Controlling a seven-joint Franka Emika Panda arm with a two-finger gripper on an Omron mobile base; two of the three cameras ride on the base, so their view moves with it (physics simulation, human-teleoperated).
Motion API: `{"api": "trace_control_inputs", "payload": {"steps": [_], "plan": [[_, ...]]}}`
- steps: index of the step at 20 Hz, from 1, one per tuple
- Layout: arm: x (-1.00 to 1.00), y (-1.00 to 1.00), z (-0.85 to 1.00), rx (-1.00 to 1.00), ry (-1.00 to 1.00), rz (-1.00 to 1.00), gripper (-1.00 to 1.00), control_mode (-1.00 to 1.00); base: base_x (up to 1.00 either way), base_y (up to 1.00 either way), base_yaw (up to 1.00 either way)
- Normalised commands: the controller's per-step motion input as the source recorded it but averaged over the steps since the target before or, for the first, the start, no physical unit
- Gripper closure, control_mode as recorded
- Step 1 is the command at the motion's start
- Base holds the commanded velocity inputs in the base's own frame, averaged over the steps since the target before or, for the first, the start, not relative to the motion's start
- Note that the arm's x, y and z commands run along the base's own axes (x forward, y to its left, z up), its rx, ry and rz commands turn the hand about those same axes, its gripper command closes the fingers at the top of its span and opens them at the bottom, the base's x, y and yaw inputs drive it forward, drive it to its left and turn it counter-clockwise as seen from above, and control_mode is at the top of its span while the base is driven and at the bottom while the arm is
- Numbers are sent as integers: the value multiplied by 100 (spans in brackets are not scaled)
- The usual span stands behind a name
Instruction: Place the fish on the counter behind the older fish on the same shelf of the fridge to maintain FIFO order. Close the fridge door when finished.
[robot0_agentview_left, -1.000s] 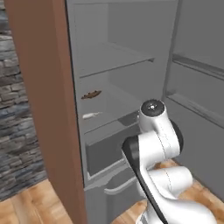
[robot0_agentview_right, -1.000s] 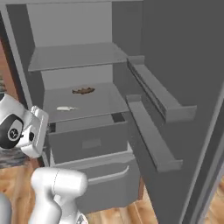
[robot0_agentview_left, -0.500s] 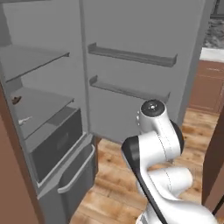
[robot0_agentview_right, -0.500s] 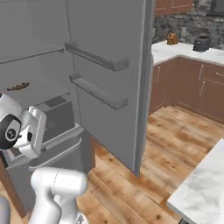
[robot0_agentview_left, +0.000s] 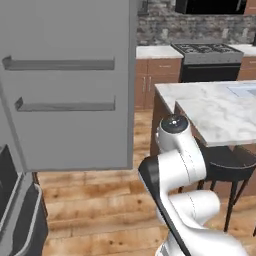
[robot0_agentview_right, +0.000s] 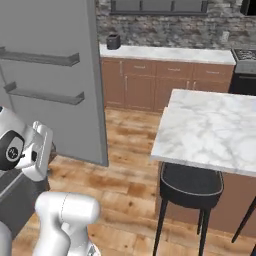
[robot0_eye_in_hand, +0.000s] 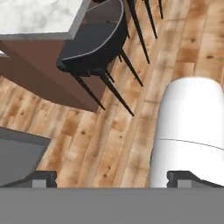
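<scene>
No readable text, labels or numbers anywhere. The fridge door (robot0_agentview_left: 70, 85) was plain grey. The marble worktop (robot0_agentview_right: 210, 130) carried no markings.

Warm brown wooden plank flooring (robot0_agentview_right: 130, 165) runs across the lower half of both base views. At the top of the frames a dark grey rough stone wall (robot0_agentview_right: 170, 30) stands behind a row of brown wooden base cabinets (robot0_agentview_right: 150, 85) with panelled doors. A black stove with burners (robot0_agentview_left: 207, 62) sits at the upper right of the left base view. A black round-seated stool on thin dark legs (robot0_agentview_right: 190, 187) stands at the lower right of the right base view, tucked under a marble slab's edge.
</scene>
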Motion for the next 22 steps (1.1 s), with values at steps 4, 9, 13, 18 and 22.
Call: {"api": "trace_control_inputs", "payload": {"steps": [4,9,13,18,22], "plan": [[0,0,0,0,0,0,-100,100,-14,-77,-72],[0,0,0,0,0,0,-100,100,-3,-100,-37],[0,0,0,0,0,0,-100,100,-4,-100,-18],[0,0,0,0,0,0,-100,100,-7,-100,-10],[0,0,0,0,0,0,-100,100,-9,-100,-1]]}}
